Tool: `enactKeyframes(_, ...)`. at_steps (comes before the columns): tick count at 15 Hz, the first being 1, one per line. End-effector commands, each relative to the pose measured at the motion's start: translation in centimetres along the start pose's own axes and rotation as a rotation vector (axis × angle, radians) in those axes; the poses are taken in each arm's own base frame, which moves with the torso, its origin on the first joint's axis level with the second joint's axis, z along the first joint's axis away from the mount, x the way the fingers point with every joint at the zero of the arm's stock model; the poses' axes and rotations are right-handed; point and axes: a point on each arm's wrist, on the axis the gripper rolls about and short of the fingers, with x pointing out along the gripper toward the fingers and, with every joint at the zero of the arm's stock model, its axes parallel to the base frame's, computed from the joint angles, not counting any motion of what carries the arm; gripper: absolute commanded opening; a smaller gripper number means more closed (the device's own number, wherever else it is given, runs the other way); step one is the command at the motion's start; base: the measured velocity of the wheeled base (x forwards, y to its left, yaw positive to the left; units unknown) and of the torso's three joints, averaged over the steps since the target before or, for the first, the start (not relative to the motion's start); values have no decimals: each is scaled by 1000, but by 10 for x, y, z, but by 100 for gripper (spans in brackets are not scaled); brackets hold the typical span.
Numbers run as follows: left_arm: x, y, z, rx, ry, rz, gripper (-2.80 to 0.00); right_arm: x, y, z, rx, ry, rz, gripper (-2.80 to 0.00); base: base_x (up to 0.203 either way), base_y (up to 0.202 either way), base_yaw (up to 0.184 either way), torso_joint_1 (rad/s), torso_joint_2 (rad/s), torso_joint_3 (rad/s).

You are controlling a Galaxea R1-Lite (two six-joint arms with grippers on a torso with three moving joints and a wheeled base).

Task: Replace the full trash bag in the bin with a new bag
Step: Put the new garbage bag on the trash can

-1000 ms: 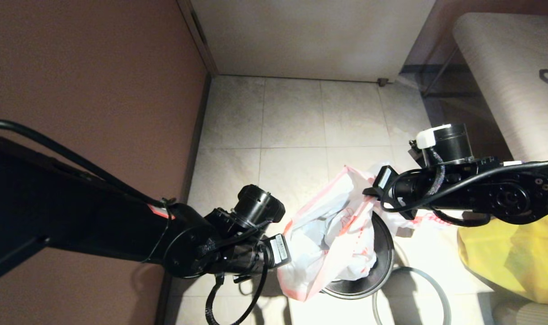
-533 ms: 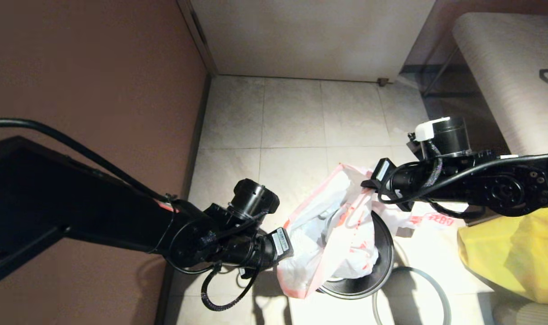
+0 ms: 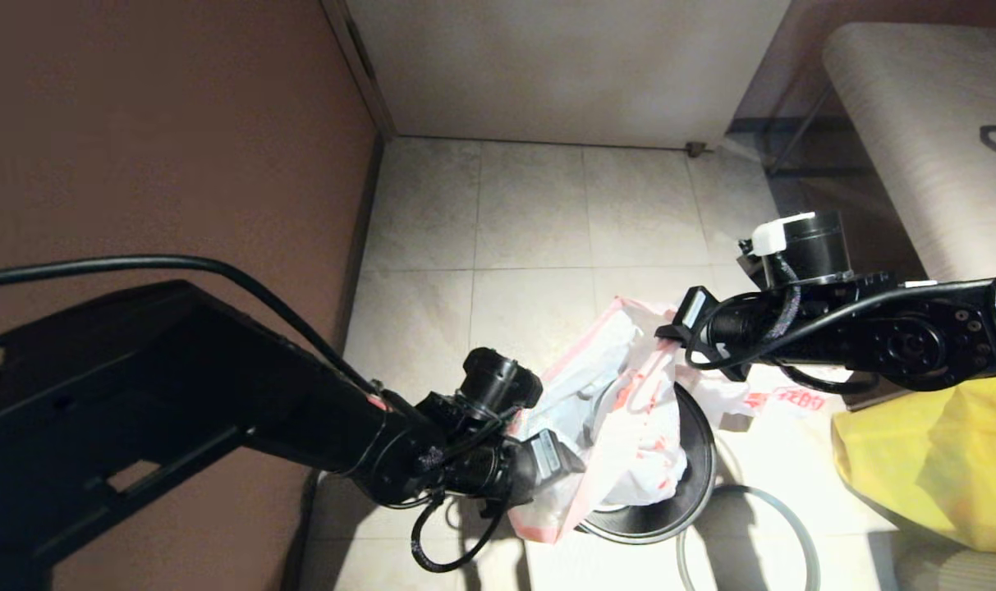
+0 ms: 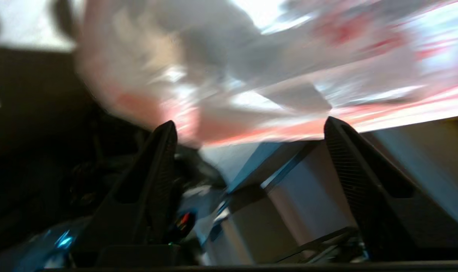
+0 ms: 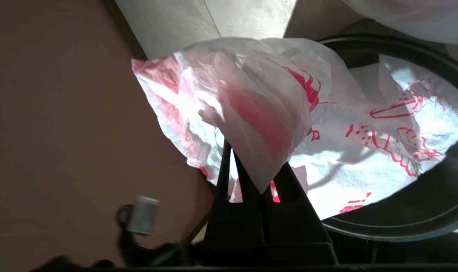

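Note:
The new bag point(image 3: 629, 419) is limp white plastic with a red hem and red print, and it hangs half inside the black bin point(image 3: 699, 484). My right gripper point(image 3: 663, 336) is shut on its upper hem, holding it above the bin. In the right wrist view a fold of the new bag point(image 5: 251, 113) drapes over the shut right gripper point(image 5: 257, 170), with the bin point(image 5: 402, 226) behind. My left gripper point(image 3: 576, 466) is at the bag's left edge. The left gripper point(image 4: 249, 128) is open, with the red hem point(image 4: 274, 130) just past its fingertips.
The grey hoop point(image 3: 748, 487) lies on the floor to the right of the bin. A big yellow bag point(image 3: 933, 460) sits at the far right. White plastic with red print point(image 3: 793, 400) shows under my right arm. A brown wall runs along the left.
My left arm has swung right and down, bringing its gripper against the bag's left edge. My right gripper shifted the hem slightly sideways at about the same height.

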Motion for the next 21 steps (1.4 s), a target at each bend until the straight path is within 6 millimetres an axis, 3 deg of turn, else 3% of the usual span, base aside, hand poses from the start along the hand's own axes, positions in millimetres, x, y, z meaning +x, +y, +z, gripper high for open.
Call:
enactKeyframes(1,17,12,-12,-4,50,64,0,-4,2,4,5,-14,10,-280,0,0,0,0,0,0)
enactKeyframes(3,17,14,5,-27,-29,80,0,-16,5,11,8,-45,26,-280,0,0,0,0,0,0)
enactKeyframes(5,3,10,29,-49,-106,48,0,-30,7,16,11,-67,37,-280,0,0,0,0,0,0)
enactKeyframes(7,-4,4,31,-1,-121,33,0,-34,5,19,13,-77,34,-280,0,0,0,0,0,0)
enactKeyframes(8,-9,0,27,12,-123,20,-46,-34,5,19,14,-77,32,-280,0,0,0,0,0,0)
enactKeyframes(9,-16,-6,23,27,-132,5,-280,-32,2,16,16,-65,22,-280,0,0,0,0,0,0)
enactKeyframes(11,-16,-11,20,73,-147,8,-280,-28,-2,14,20,-56,12,-280,0,0,0,0,0,0)
enactKeyframes(13,3,-11,26,110,-147,26,-280,-29,-1,15,21,-59,17,-280,0,0,0,0,0,0)
enactKeyframes(16,26,-15,52,140,-198,27,-280,-30,1,16,22,-64,26,-280,0,0,0,0,0,0)
enactKeyframes(18,30,-20,75,153,-250,8,-280,-37,3,15,23,-62,38,-280,0,0,0,0,0,0)
enactKeyframes(21,49,-25,91,186,-235,44,-280,-52,6,15,22,-65,64,-280,0,0,0,0,0,0)
